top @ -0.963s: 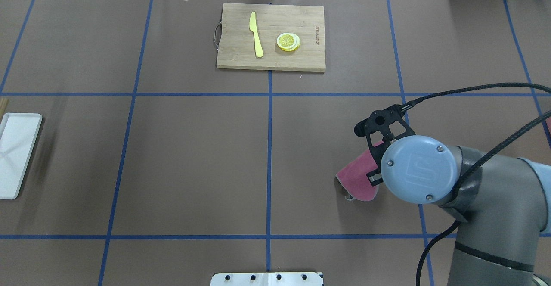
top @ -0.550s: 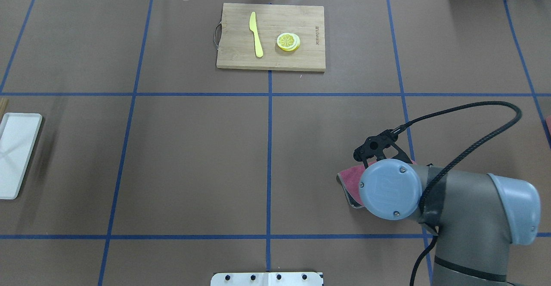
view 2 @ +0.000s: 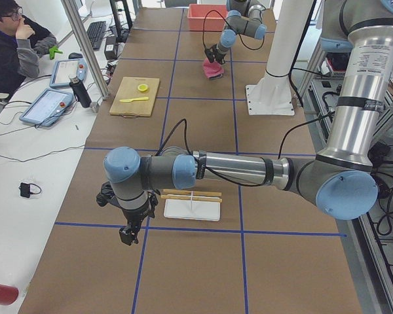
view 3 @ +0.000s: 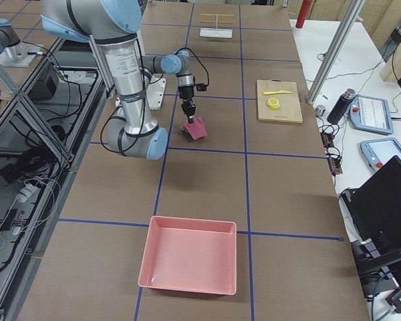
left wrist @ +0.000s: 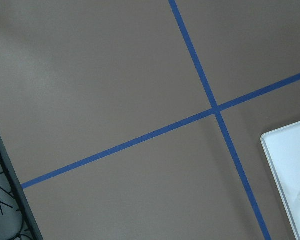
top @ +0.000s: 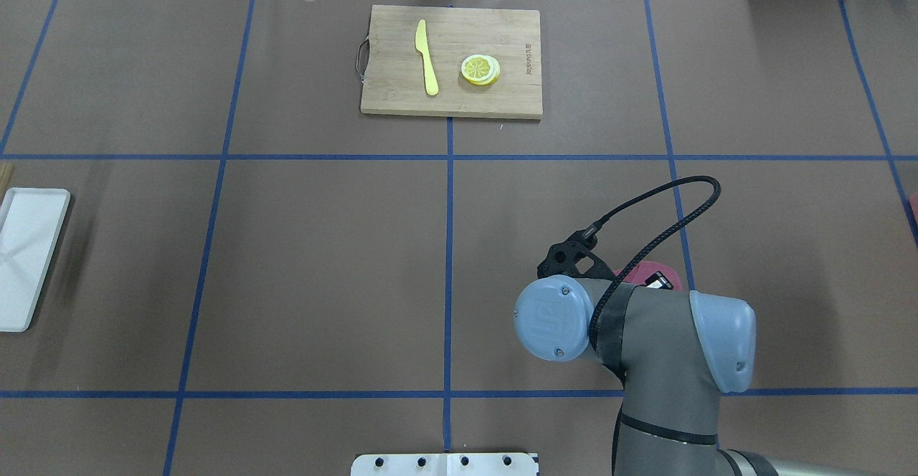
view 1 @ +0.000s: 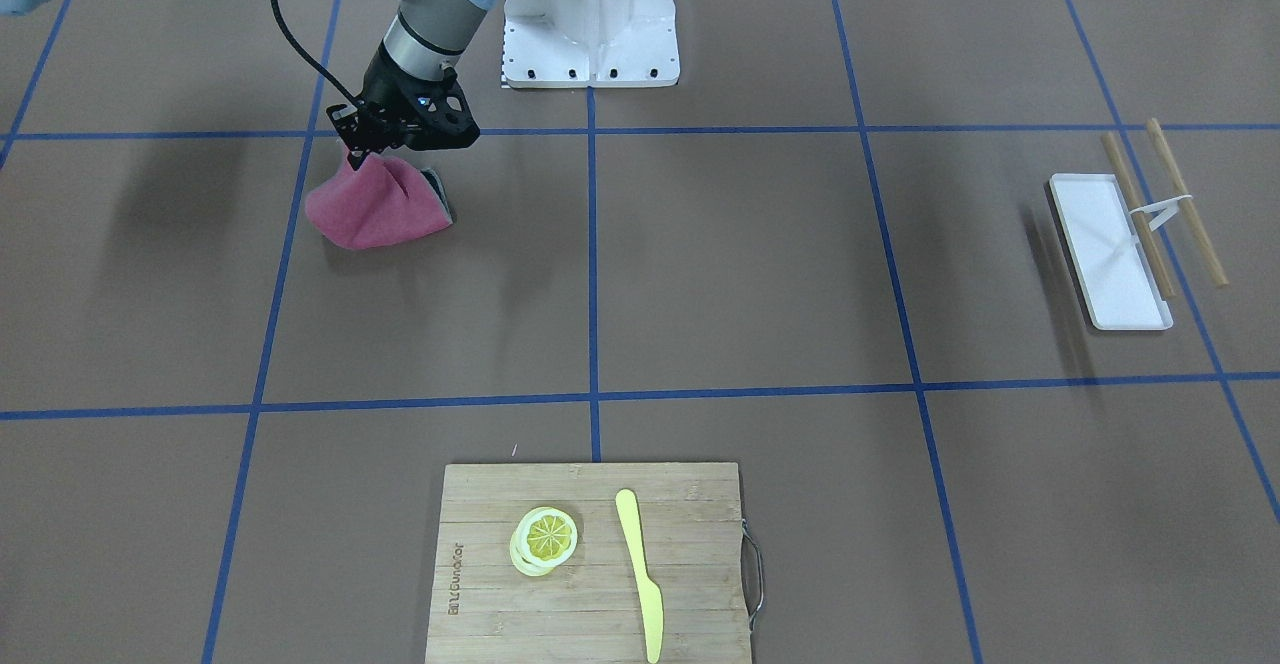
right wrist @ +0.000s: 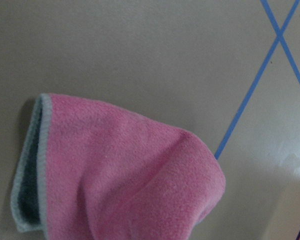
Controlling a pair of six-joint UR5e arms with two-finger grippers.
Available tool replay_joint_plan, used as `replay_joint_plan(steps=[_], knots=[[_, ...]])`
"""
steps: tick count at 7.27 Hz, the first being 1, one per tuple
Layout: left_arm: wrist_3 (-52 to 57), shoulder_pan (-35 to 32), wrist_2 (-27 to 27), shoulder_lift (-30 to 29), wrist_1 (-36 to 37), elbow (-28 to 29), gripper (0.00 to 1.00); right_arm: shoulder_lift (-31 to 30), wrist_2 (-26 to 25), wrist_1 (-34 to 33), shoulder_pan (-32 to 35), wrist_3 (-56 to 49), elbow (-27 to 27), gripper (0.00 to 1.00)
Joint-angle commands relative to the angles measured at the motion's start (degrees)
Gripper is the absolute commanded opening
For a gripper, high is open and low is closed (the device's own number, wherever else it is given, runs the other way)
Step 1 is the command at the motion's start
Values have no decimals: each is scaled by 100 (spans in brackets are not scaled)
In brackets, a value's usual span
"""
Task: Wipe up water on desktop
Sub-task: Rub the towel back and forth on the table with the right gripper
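Overhead exterior, brown desktop (top: 323, 268), blue tape grid (top: 449, 246), pink cloth (view 1: 375, 212), white tray (top: 29, 257)

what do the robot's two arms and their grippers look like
Both the right arm and left arm are silver-grey tubes with rounded pale blue joint caps, one embossed with a logo. A black braided cable runs to the right wrist. The right gripper and left gripper are black, with slim jaws.
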Motion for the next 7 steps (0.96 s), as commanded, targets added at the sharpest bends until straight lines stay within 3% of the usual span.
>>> replay_joint_plan(steps=[1,3,5,7], knots=[[0,0,-1,9,0,9,99,178,-41,288,-136,-474,-39,0],[0,0,-1,87,-26,-26,99,528,-50,472,-330,-448,-83,0],[0,0,-245,97,-26,-35,99,451,-50,1333,-392,-466,-171,0],[0,0,-344,123,-35,-44,99,58,-50,1082,-401,-466,-145,0]])
